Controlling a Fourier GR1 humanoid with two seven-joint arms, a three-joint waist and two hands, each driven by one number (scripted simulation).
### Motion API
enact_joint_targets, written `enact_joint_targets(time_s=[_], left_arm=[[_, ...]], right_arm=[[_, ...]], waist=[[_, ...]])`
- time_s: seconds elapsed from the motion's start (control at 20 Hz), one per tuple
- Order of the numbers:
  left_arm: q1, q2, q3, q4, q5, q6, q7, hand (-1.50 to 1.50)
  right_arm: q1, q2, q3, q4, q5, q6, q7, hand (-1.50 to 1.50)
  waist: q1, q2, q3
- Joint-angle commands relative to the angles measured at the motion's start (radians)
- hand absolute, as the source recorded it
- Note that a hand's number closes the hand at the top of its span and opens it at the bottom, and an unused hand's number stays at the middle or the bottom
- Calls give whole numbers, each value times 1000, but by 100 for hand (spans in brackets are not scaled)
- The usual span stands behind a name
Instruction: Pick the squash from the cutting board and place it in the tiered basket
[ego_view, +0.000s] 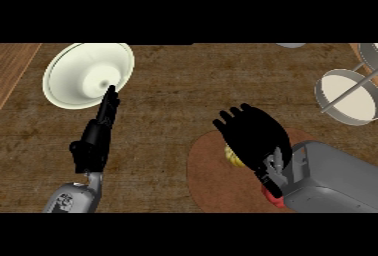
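Fingers of our right hand (255, 135) spread straight above the squash (233, 156), not yet closed on it. Only a yellow sliver shows beneath the palm, lying on the round board (214, 175). We judge it stiff, smooth and fairly light; grasping across its middle seems safest. Our left hand (100, 131) rests open, fingers straight, near a plate (77, 70). At upper right stands the basket (347, 97).

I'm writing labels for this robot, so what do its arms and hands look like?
Each robot hand is matte black with slender fingers: the left robot hand and the right robot hand. The forearms are smooth grey casings; the right one looks boxy with rounded corners, and the left carries small dark markings.
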Motion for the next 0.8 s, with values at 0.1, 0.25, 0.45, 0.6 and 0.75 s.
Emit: enact_joint_targets(time_s=[0.1,0.25,0.45,0.6,0.75], left_arm=[[13,-32,7,21,-25,-5,-41,0],[-2,-46,4,57,-51,-5,-59,0],[60,-34,-9,-74,-66,-7,45,0],[-7,-26,48,-25,-43,-41,29,0],[48,-69,2,-30,-78,-23,-11,0]], right_arm=[[100,74,-70,-43,86,90,37,-150],[66,105,-106,88,177,79,-100,-150],[131,91,-130,82,256,101,-174,-150],[205,106,-124,49,307,102,-192,-150],[201,212,-167,72,298,166,-101,-150]], waist=[[-1,0,0],[5,3,0],[8,1,0],[2,2,0],[3,1,0]])
